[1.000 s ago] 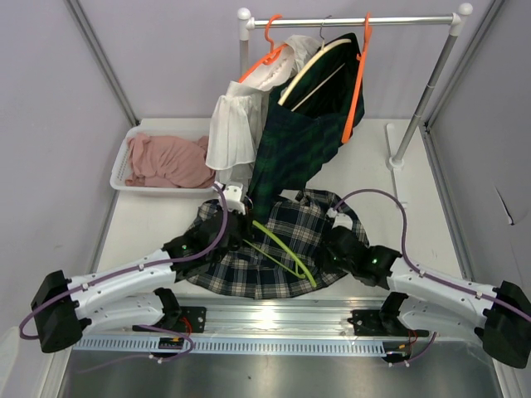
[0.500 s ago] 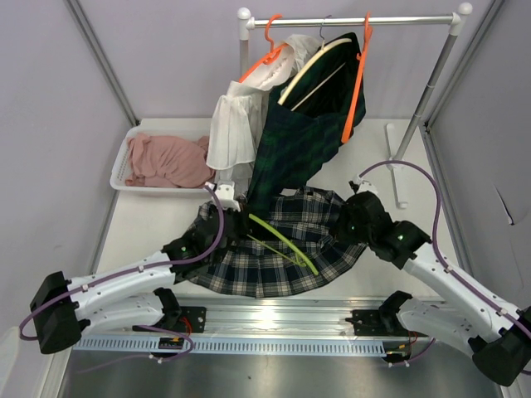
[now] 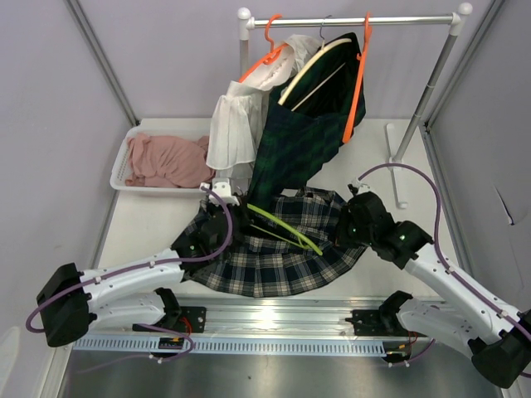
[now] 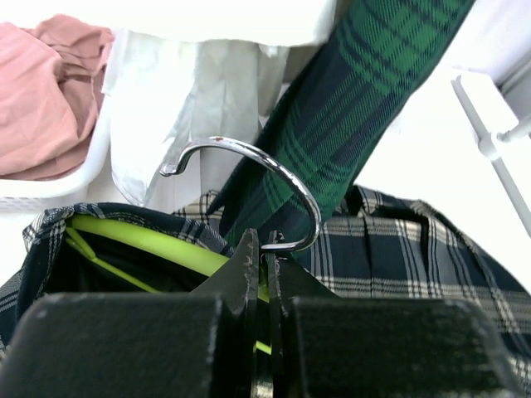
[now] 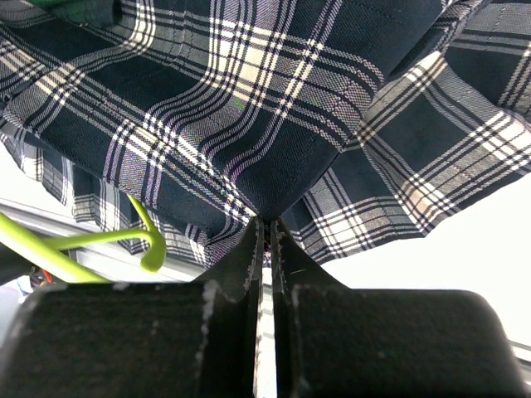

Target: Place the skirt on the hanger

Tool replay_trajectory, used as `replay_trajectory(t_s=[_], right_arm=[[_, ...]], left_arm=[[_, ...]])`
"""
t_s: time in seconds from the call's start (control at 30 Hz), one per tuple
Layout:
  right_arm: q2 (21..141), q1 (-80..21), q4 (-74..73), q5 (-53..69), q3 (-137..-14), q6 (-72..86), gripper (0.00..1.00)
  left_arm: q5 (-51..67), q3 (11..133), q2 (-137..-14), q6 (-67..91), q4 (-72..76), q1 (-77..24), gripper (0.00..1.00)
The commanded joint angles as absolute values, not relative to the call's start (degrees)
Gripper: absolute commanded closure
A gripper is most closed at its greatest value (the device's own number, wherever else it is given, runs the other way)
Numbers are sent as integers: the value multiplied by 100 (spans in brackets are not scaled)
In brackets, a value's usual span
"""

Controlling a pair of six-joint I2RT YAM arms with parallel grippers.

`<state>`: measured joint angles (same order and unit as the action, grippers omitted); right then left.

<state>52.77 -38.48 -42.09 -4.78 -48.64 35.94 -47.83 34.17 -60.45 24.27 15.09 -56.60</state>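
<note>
The left arm reaches from lower left toward frame centre, left fingers (image 4: 245, 265) pinching the lime hanger (image 3: 282, 228) just under its chrome hook (image 4: 249, 157). The right arm bends in from lower right, right fingers (image 5: 249, 249) pinching a fold of the plaid skirt (image 3: 274, 261), which lies mid-frame on the desk (image 3: 149, 224). Bare desk shows on both sides of it

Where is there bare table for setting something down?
Two bare patches of table: front left, between the basket and the skirt; back right, between the hanging clothes and the rack post. The middle is crowded with the skirt and hanger.
</note>
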Motion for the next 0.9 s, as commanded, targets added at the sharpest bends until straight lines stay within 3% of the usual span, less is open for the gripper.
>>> replay_trajectory(t_s=[0.0,0.87], right_arm=[[5186,-3788,-4509,-378,-4940,3445,100],[5133,-2602,-4527,1001,-5019,3164,100]], left_arm=[[-5791,3366,-6038,1951,1986,-5563,100],[-6380,2760,-6275,1371,3111,-5581,100]])
